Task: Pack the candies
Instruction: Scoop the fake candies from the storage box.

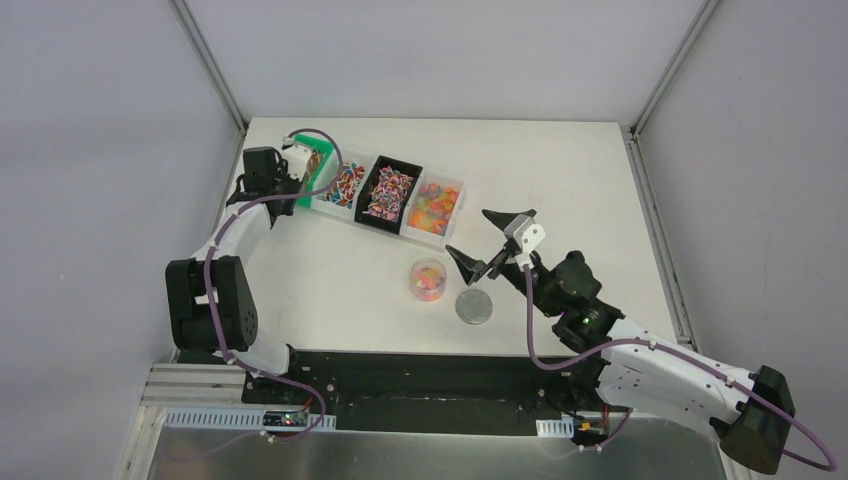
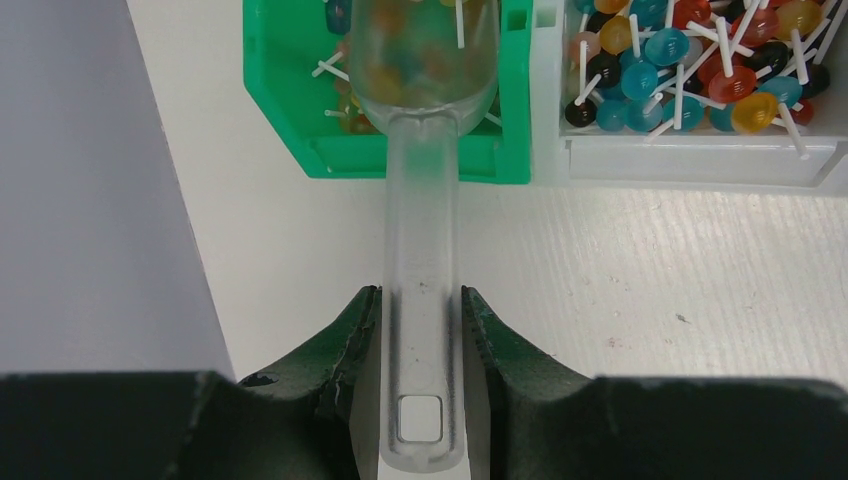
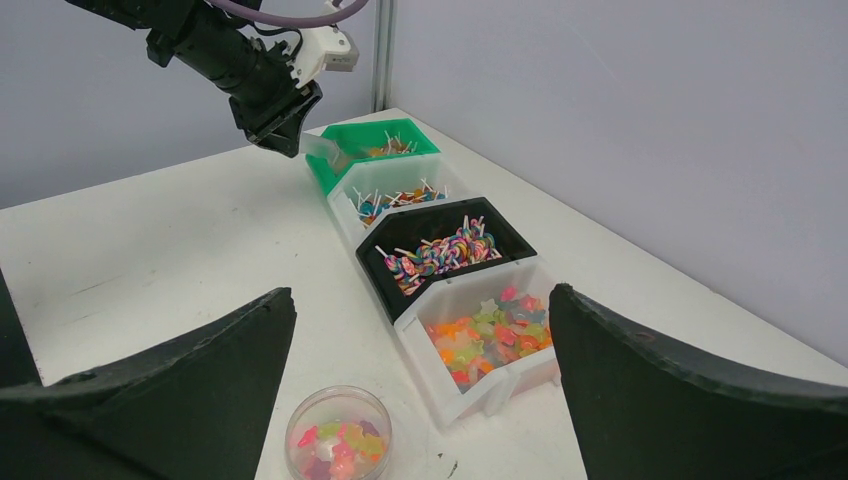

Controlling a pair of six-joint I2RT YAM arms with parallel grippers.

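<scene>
The candies fill a row of bins: a green bin (image 1: 303,188), a white bin of lollipops (image 1: 345,185), a black bin of swirl lollipops (image 1: 388,193) and a white bin of star gummies (image 1: 438,207). My left gripper (image 2: 420,330) is shut on the handle of a clear scoop (image 2: 423,230). The scoop's bowl is inside the green bin (image 2: 290,80), among its candies. A clear round cup (image 1: 428,280) holds several gummies and also shows in the right wrist view (image 3: 338,435). My right gripper (image 1: 467,231) is open and empty, right of the cup and above the table.
A grey round lid (image 1: 475,306) lies on the table just right of the cup. The grey wall (image 2: 90,180) stands close to the left of the green bin. The bins sit in a diagonal row at the table's back left.
</scene>
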